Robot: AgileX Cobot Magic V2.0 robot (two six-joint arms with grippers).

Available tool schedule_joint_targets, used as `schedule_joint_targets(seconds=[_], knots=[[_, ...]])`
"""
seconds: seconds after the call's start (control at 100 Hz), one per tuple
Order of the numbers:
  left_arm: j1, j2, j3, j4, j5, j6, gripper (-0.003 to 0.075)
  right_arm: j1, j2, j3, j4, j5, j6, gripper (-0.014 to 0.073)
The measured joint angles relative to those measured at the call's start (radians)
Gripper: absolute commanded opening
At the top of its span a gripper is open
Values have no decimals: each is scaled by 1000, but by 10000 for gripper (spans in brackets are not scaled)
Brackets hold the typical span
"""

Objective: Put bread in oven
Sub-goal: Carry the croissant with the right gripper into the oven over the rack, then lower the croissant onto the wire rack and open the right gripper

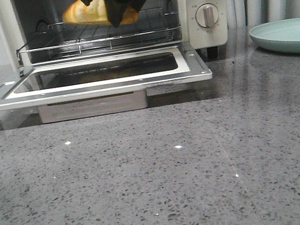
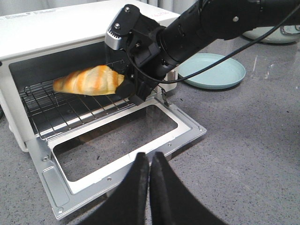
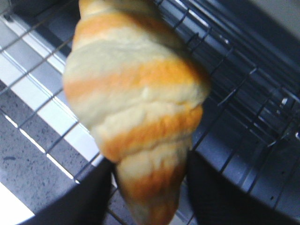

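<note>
The bread (image 1: 91, 12), a golden-orange croissant with cream stripes, hangs just above the wire rack (image 1: 98, 40) inside the open cream-white oven (image 1: 190, 3). My right gripper (image 1: 116, 12) reaches in through the oven mouth and is shut on one tapered end of the bread (image 3: 136, 103). The left wrist view shows the bread (image 2: 89, 80) held level over the rack (image 2: 70, 110) by the right gripper (image 2: 129, 88). My left gripper (image 2: 150, 159) is shut and empty, held back and high in front of the oven.
The oven door (image 1: 95, 90) lies open and flat, jutting out over the grey speckled table (image 1: 160, 174). A pale green plate (image 1: 286, 36) sits to the right of the oven and also shows in the left wrist view (image 2: 215, 72). Round knobs (image 1: 206, 15) are on the oven's right panel.
</note>
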Motion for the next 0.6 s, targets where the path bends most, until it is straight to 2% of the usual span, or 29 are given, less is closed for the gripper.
schedule_joint_targets(seconds=[0.11, 0.22, 0.39, 0.53, 0.58, 0.6], knots=[[0, -4, 0, 12, 0, 0, -22, 0, 0, 0, 0, -7, 0, 548], [0, -32, 2, 26, -26, 0, -22, 2, -9, 0, 0, 18, 0, 452], [0, -111, 19, 151, -78, -98, -22, 24, -79, 0, 2, 84, 0, 229], [0, -184, 39, 365, -87, -286, -22, 66, -170, 20, 15, 173, -2, -8], [0, -215, 55, 452, -89, -376, -22, 88, -211, 48, 16, 210, -2, -74], [0, -230, 62, 489, -89, -399, -22, 98, -231, 63, 16, 217, -2, -73]])
